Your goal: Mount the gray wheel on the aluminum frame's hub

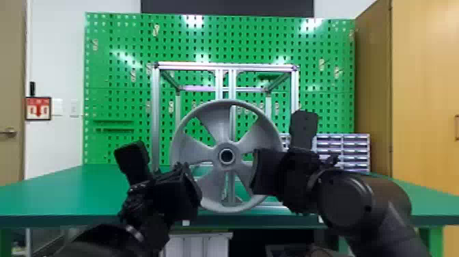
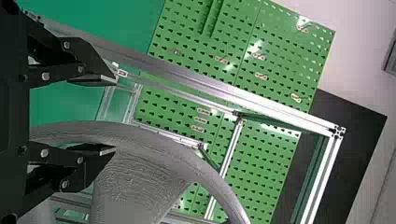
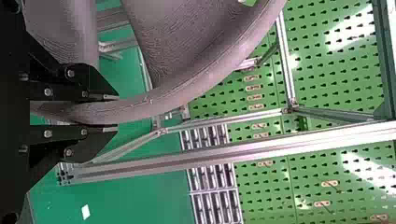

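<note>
The wheel [image 1: 220,128] is upright in the centre of the head view, before the frame [image 1: 191,66]. At lower right, the right gripper [image 1: 268,172] is grasping its rim. At lower left, the left gripper [image 1: 186,196] is released, its fingers being apart near the rim.

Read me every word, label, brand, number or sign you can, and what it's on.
No words or numbers can be read.
Red-and-white sign in a dark frame, on the white wall: a downward arrow; its other marks are too small to read.
Gray spoked wheel: no readable text.
</note>
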